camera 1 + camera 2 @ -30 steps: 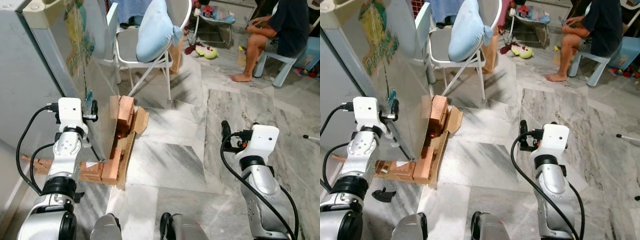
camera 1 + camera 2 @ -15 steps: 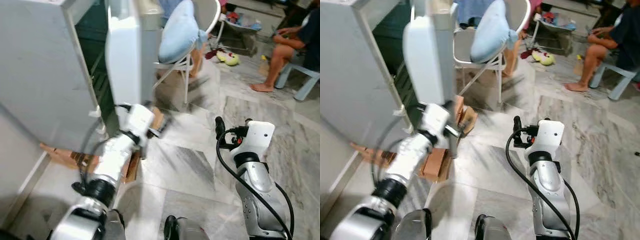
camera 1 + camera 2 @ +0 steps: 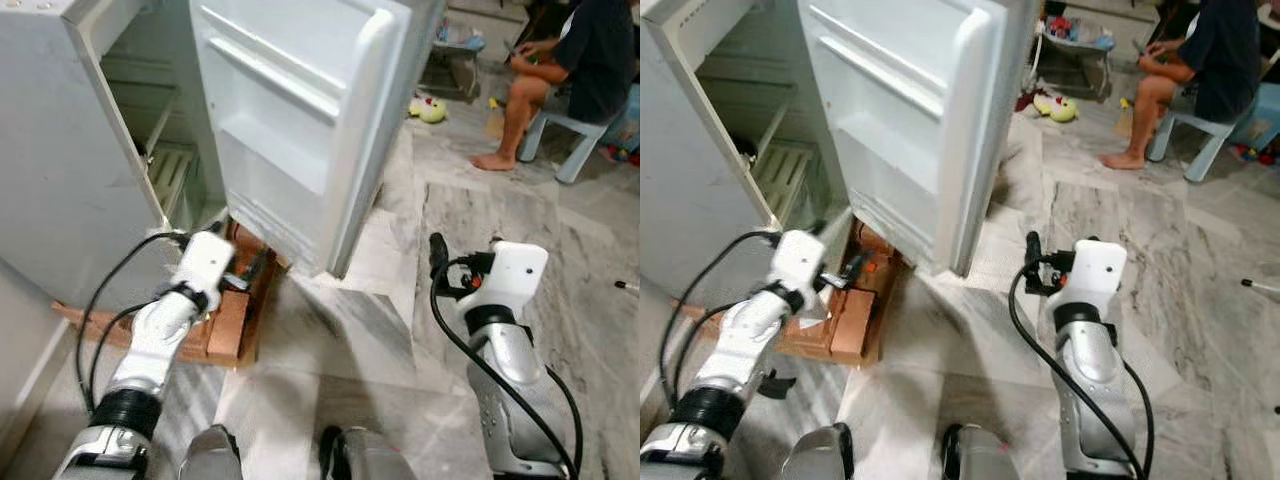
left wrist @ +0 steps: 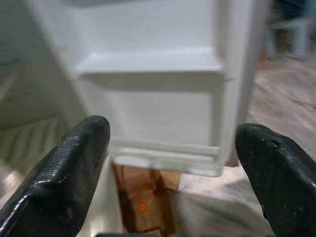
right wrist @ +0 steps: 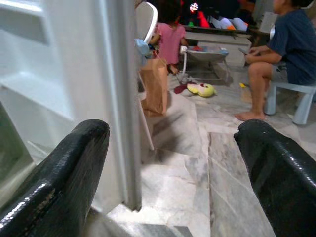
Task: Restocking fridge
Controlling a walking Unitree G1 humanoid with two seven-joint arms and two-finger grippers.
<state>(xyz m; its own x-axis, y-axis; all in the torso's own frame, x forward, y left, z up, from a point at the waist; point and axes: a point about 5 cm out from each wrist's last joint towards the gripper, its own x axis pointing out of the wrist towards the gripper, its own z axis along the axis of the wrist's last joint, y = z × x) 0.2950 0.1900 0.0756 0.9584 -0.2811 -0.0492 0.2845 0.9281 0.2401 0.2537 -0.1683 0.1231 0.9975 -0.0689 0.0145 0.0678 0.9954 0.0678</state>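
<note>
Eye views: fridge (image 3: 60, 150) on bricks (image 3: 228, 325), door (image 3: 300, 110) swung wide open; left gripper (image 3: 250, 270) low in front of door's inner side, right gripper (image 3: 437, 262) raised over floor (image 3: 400, 330).
Left wrist: fingers (image 4: 64, 168) apart, facing door shelves.
Right wrist: fingers (image 5: 59, 168) apart, nothing held; seated person (image 5: 281, 44) beyond.

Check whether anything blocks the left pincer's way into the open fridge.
Nothing visible does. The fridge door is swung open, and the left pincer, fingers apart and holding nothing, sits low by its bottom edge, above the bricks under the fridge.
</note>
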